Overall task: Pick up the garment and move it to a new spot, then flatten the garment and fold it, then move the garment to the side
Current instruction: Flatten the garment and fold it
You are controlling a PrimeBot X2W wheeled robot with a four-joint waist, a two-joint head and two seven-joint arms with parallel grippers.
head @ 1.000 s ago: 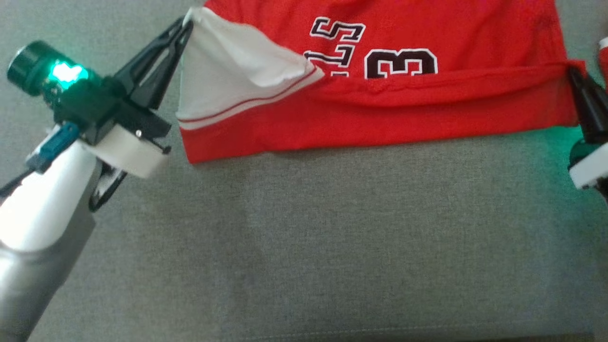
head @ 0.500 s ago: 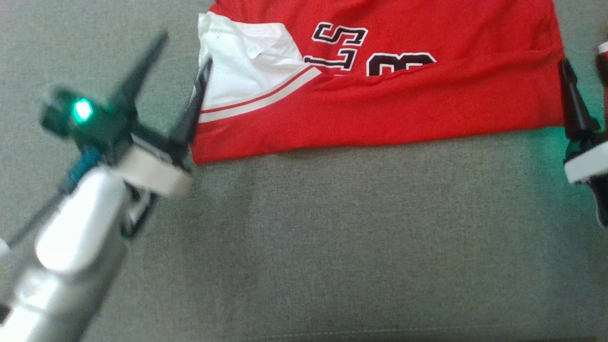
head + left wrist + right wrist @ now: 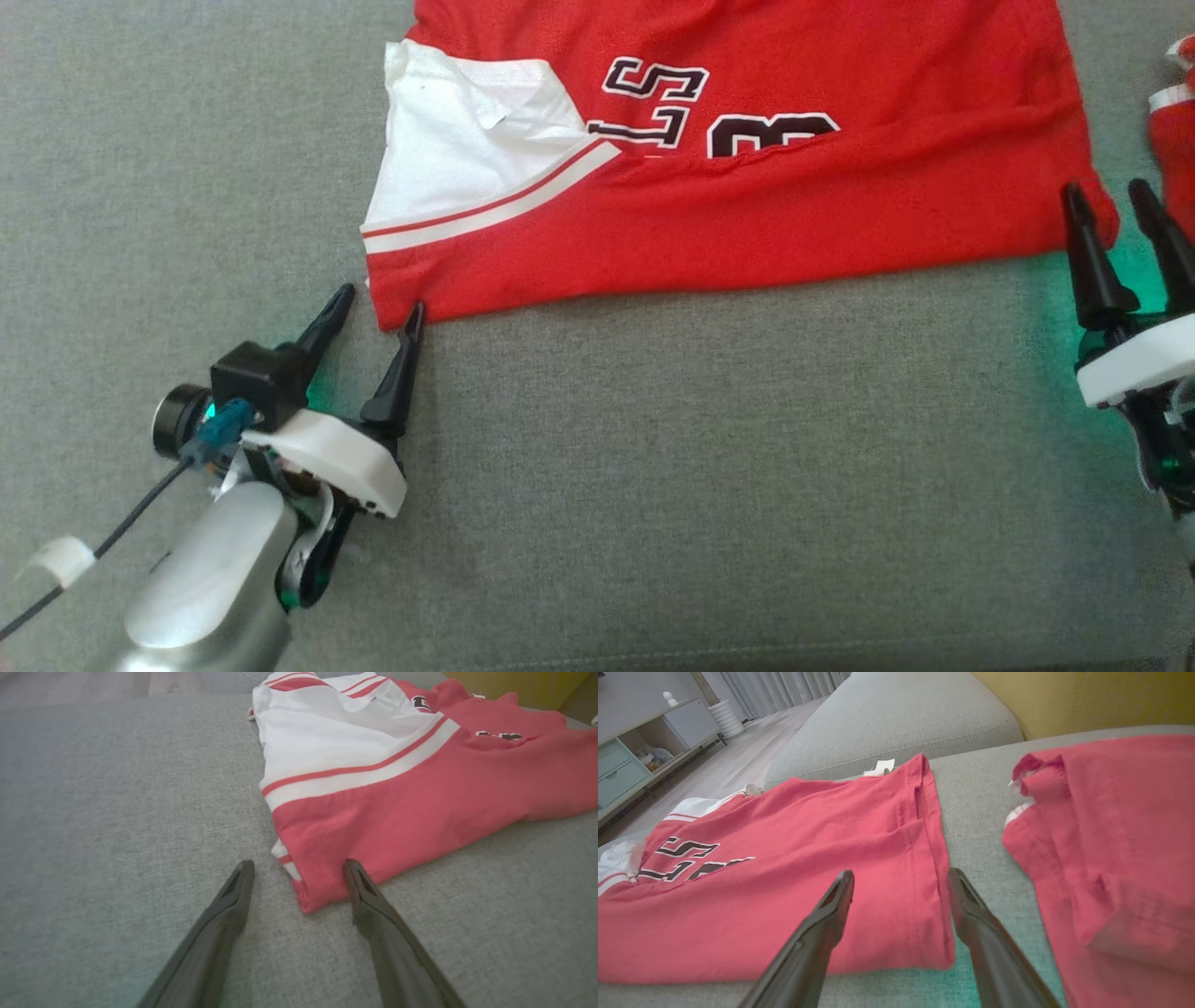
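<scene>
Since a second ago, your left tool (image 3: 383,299) has let go of the white sleeve corner it was pinching and has drawn back toward the robot. It now sits at the near left corner of the garment (image 3: 747,224). Its fingers are spread wide and hold nothing. In the left wrist view that red corner lies on the cushion between the two fingertips of the left tool (image 3: 298,863), with the right one at the edge of the hem.

Your right tool (image 3: 1103,186) has also released the right edge and stands with its fingers apart, empty. In the right wrist view, one finger of the right tool (image 3: 900,871) is over the red cloth and the other over bare cushion just beside the side seam.

You have the garment (image 3: 808,882) lying on the grey sofa cushion (image 3: 653,467). Its near part is folded over, so only the tops of the dark number and letters show above the fold. The white panel (image 3: 457,140) with its red stripe lies at the left end. A second red piece (image 3: 1178,140) lies just off the garment's right edge, apart from it.
</scene>
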